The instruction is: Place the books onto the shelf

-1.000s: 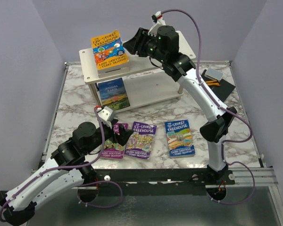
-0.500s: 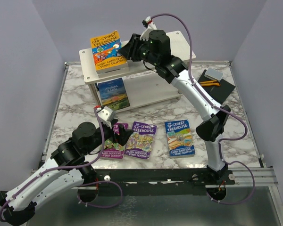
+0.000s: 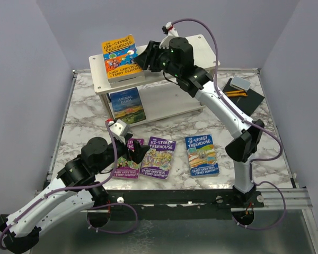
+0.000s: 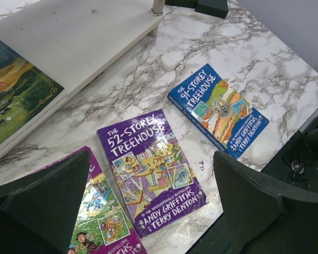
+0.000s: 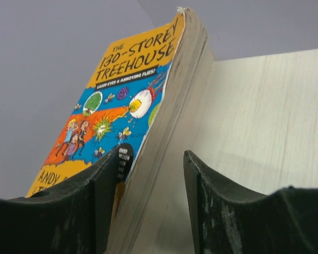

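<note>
The marble table (image 3: 85,116) carries the shelf (image 3: 169,103) at its far side. The orange Treehouse book (image 3: 120,57) lies on the top board and Animal Farm (image 3: 127,105) on the lower one. The purple 52-Storey book (image 3: 159,157) and the blue 91-Storey book (image 3: 201,154) lie flat on the marble. The right gripper (image 5: 155,153) straddles the orange book's edge; I cannot tell whether it is pinching. The left gripper (image 4: 151,156) hangs spread wide above the purple 52-Storey book

Walls (image 3: 21,53): plain pale lilac-grey, at 9, 12 and 3 o'clock.
Table (image 3: 85,114): white top with grey marble veins.
Rail (image 3: 201,197): dark metal, at 6 o'clock.
Light: even, soft shadows.
</note>
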### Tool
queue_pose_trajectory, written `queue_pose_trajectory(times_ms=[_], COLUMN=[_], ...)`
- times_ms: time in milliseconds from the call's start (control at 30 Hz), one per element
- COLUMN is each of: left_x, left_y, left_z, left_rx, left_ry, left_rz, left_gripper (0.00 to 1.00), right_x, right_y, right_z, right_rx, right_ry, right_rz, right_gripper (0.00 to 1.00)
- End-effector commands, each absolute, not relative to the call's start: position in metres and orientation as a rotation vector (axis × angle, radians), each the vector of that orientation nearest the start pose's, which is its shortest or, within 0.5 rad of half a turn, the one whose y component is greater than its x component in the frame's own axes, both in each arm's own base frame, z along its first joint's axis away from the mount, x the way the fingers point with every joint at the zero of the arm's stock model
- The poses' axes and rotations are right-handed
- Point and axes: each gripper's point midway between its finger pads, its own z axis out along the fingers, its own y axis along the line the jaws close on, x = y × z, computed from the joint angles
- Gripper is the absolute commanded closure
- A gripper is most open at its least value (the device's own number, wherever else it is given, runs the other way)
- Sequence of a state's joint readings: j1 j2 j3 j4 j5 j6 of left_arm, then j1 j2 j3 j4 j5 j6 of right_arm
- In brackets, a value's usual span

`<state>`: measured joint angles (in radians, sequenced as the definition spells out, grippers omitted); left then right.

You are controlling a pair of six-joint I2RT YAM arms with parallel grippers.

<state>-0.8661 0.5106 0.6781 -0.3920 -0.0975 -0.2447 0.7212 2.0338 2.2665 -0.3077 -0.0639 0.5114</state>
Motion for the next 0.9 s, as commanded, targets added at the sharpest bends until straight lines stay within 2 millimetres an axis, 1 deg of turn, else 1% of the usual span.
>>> queue_pose_trajectory(times_ms=[0, 67, 100, 200, 233, 267, 300, 333, 367, 500, 633, 733, 867], left_x=[0.174, 0.175, 0.175, 0.176, 0.176, 0.177, 0.177, 0.178, 0.178, 0.183, 0.187, 0.188, 0.185], left_y=[-0.189, -0.19, -0.19, -0.192, -0.193, -0.194, -0.194, -0.196, -0.199, -0.21, -0.228, -0.243, -0.266], left_z=[0.246, 0.245, 0.244, 0.243, 0.242, 0.242, 0.242, 0.242, 0.242, 0.239, 0.225, 0.214, 0.197], left_rx=[0.486, 0.48, 0.473, 0.456, 0.453, 0.448, 0.427, 0.409, 0.403, 0.377, 0.405, 0.433, 0.459], left_ry=[1.781, 1.788, 1.795, 1.81, 1.817, 1.824, 1.834, 1.84, 1.845, 1.874, 1.926, 1.969, 2.033], left_rz=[-0.684, -0.685, -0.685, -0.697, -0.697, -0.699, -0.708, -0.721, -0.738, -0.762, -0.795, -0.83, -0.918], left_gripper=[0.01, 0.01, 0.01, 0.01, 0.01, 0.01, 0.01, 0.01, 0.01, 0.01, 0.01, 0.01, 0.01], right_x=[0.41, 0.398, 0.393, 0.374, 0.368, 0.36, 0.354, 0.342, 0.335, 0.312, 0.29, 0.274, 0.254], right_y=[0.396, 0.383, 0.373, 0.345, 0.336, 0.324, 0.313, 0.298, 0.286, 0.243, 0.207, 0.184, 0.162], right_z=[0.453, 0.457, 0.46, 0.453, 0.437, 0.433, 0.424, 0.425, 0.416, 0.37, 0.316, 0.271, 0.215], right_rx=[-0.218, -0.22, -0.206, -0.184, -0.179, -0.17, -0.157, -0.142, -0.127, -0.05, 0.017, 0.075, 0.169], right_ry=[1.62, 1.605, 1.598, 1.609, 1.641, 1.646, 1.661, 1.656, 1.671, 1.776, 1.902, 2.004, 2.127], right_rz=[0.952, 0.942, 0.923, 0.873, 0.846, 0.828, 0.802, 0.789, 0.764, 0.644, 0.532, 0.441, 0.372], right_gripper=[0.45, 0.43, 0.43, 0.41, 0.4, 0.39, 0.39, 0.38, 0.38, 0.34, 0.31, 0.27, 0.23])
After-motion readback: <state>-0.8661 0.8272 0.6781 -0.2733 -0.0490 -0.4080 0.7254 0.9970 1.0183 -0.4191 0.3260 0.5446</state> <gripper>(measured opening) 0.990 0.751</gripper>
